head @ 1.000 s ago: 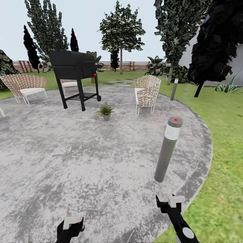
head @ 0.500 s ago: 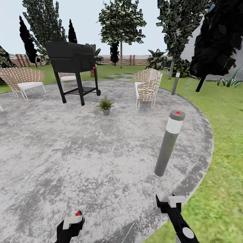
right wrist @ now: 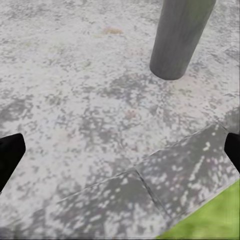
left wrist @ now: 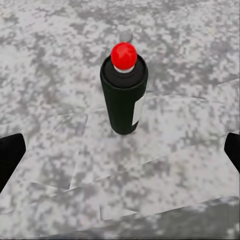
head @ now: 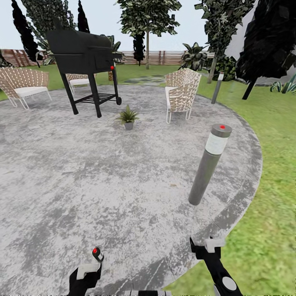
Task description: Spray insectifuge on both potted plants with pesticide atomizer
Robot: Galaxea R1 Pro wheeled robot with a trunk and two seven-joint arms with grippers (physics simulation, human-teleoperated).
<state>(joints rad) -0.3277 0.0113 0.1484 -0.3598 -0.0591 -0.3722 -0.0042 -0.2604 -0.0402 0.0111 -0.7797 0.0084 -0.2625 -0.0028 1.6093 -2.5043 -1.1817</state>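
A: View has shifted forward and down since a second ago; the pesticide atomizer (head: pixel 98 254) now shows upright on the paving (head: pixel 123 185), just beyond our left gripper (head: pixel 87 272).

B: Left gripper spread wide, empty, atomizer untouched between its fingertips' line. Right gripper (head: pixel 207 246) wide too, holding nothing. One potted plant (head: pixel 128 117) stands far ahead.

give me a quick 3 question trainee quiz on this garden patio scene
1. True or false: the left gripper has its jaws shut on the pesticide atomizer.
2. The potted plant stands nearest: A) the grill B) the bollard light C) the fence.
3. What colour is the atomizer's cap?

Key: 1 false, it stands free on the paving, jaws open. 2 A. 3 red.
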